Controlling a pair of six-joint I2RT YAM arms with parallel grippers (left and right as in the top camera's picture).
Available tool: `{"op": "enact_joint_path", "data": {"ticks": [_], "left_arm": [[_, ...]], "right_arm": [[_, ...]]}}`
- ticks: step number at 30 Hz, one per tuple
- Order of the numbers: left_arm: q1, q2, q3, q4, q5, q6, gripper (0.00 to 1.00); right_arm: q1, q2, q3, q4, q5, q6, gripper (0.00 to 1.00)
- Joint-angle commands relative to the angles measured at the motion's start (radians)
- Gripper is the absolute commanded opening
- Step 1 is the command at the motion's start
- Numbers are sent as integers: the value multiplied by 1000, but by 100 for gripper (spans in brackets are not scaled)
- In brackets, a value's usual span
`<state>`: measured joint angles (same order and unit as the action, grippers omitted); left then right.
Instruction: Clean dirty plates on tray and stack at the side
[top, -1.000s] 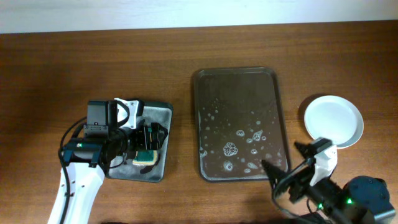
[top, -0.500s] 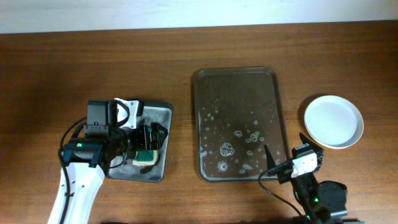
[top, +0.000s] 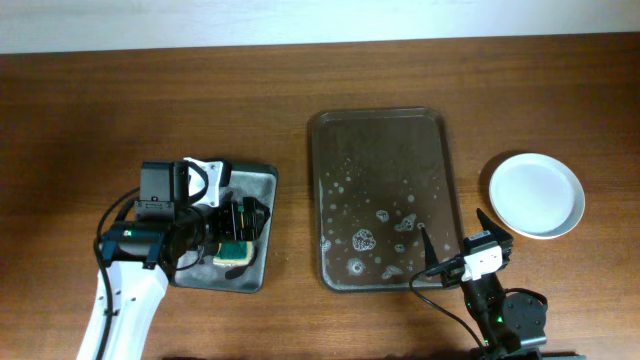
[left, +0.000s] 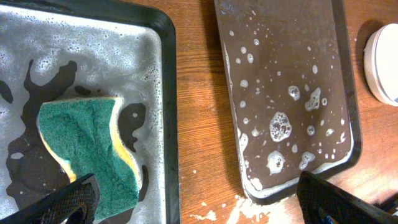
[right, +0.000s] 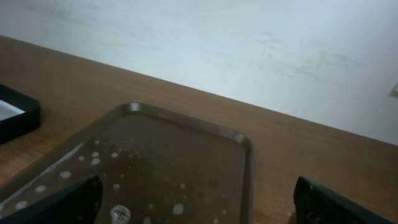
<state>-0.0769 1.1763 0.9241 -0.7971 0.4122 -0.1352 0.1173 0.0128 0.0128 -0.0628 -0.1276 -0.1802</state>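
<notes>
The dark brown tray (top: 380, 150) lies mid-table, holding only foam and water; it also shows in the left wrist view (left: 286, 74) and the right wrist view (right: 186, 155). White plates (top: 536, 194) sit stacked on the table right of the tray, with a clean top face; their edge shows in the left wrist view (left: 384, 62). I cannot tell how many are in the stack. My right gripper (top: 452, 232) (right: 199, 208) is open and empty over the tray's near right corner. My left gripper (top: 243, 222) (left: 205, 205) is open over the small black tray, above the sponge.
A small black tray (top: 255, 190) (left: 168, 74), wet and foamy, sits left of the brown tray with a green and yellow sponge (top: 235, 250) (left: 87, 155) in it. Its corner shows in the right wrist view (right: 15, 115). Foam spots lie on the wood between the trays.
My right arm has come down and turned, staying at the tray's near right corner. The left arm has not moved.
</notes>
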Motion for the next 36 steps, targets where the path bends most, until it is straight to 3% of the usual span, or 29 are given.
{"op": "enact_joint_path", "data": {"ticks": [1, 8, 11, 16, 23, 26, 33, 36], "left_arm": [[5, -6, 13, 2, 11, 2, 100], [3, -71, 2, -3, 5, 2, 100], [3, -241, -34, 6, -145, 10, 99], [4, -624, -221, 237, -148, 60, 100], [41, -1001, -597, 575, -171, 80, 99], [41, -1149, -720, 636, -190, 80, 99], [41, -1172, -919, 897, -251, 80, 100], [43, -1172, -916, 848, -260, 80, 99]], "right_arm": [[-6, -6, -7, -4, 9, 1, 99], [-6, -6, -7, -4, 9, 1, 99], [-6, -6, -7, -4, 9, 1, 99], [-6, -6, -7, -4, 9, 1, 99], [-6, -6, -7, -4, 9, 1, 99], [-6, -6, -7, -4, 8, 1, 99], [-6, -6, -7, -4, 9, 1, 99], [-6, -6, -7, -4, 8, 1, 99]]}}
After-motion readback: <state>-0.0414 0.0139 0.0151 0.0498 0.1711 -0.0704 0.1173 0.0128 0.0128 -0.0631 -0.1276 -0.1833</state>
